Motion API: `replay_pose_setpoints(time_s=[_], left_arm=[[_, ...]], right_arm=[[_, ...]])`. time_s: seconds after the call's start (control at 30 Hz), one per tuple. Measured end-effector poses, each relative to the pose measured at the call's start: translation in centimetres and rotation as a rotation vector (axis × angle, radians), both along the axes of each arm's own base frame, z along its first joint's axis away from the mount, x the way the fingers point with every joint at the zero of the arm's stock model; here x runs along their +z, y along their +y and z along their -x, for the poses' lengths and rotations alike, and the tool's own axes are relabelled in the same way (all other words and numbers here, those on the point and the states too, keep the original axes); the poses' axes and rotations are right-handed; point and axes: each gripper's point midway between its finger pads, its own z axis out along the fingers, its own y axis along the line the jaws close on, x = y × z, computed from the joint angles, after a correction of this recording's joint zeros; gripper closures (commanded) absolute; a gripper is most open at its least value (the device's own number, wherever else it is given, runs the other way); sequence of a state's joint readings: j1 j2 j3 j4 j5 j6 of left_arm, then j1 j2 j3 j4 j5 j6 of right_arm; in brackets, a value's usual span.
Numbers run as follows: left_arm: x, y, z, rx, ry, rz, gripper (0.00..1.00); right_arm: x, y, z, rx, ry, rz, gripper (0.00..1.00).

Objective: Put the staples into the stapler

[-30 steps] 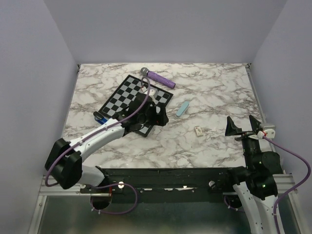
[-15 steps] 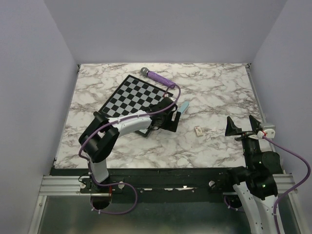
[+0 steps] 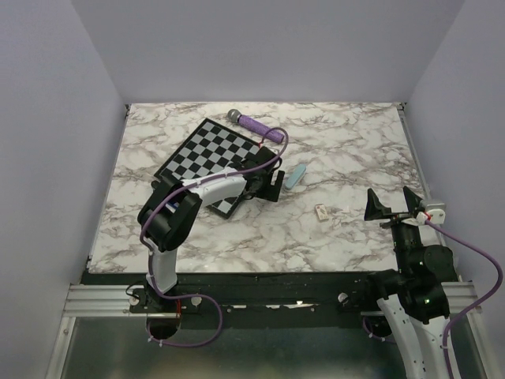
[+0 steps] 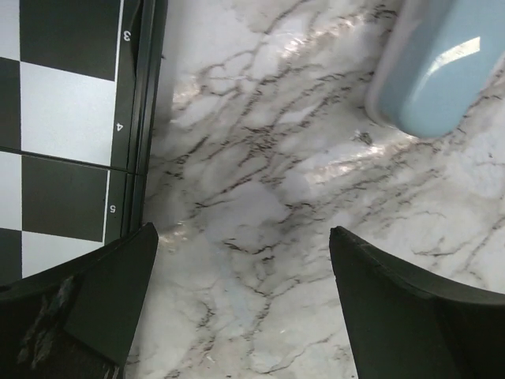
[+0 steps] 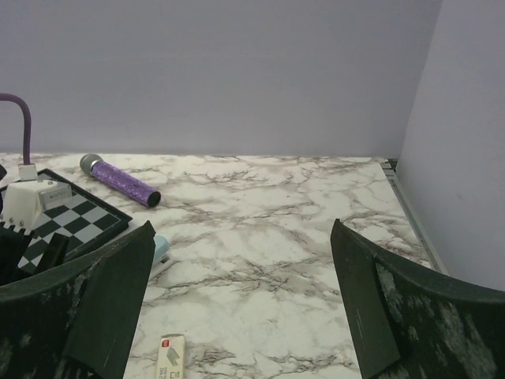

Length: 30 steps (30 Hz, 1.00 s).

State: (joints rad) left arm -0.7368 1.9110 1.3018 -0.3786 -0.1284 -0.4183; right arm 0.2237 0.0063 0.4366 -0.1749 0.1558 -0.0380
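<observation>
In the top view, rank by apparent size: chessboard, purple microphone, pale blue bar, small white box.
Largest to smallest:
1. chessboard, although partly hidden
2. purple microphone
3. pale blue bar
4. small white box

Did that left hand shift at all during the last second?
Yes. The left hand slid to the right, off the near right corner of the checkerboard, and now sits close to the pale blue bar.

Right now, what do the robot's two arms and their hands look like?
The left arm and right arm have black joints and white shells, each with a purple cable alongside. The left hand and right hand each have two broad, matte black fingers.
</observation>
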Motion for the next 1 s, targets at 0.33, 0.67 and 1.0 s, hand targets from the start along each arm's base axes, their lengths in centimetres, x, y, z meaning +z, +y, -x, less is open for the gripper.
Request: replay_pose_setpoints(time_s=[0.33, 0.67, 1.0], left_arm=[[0.0, 5.0, -4.7, 0.134, -0.014, -0.023, 0.01], [1.5, 10.3, -11.9, 0.298, -0.08, -0.022, 0.01], [4.0, 12.5, -12.7, 0.361, -0.099, -0.003, 0.01]], right_arm=[[0.0, 0.0, 0.0, 0.0, 0.001, 0.001, 0.0], [-0.1, 0.0, 0.1, 0.001, 0.009, 0.001, 0.0], [2.1, -0.1, 1.7, 0.015, -0.003, -0.055, 0.0]])
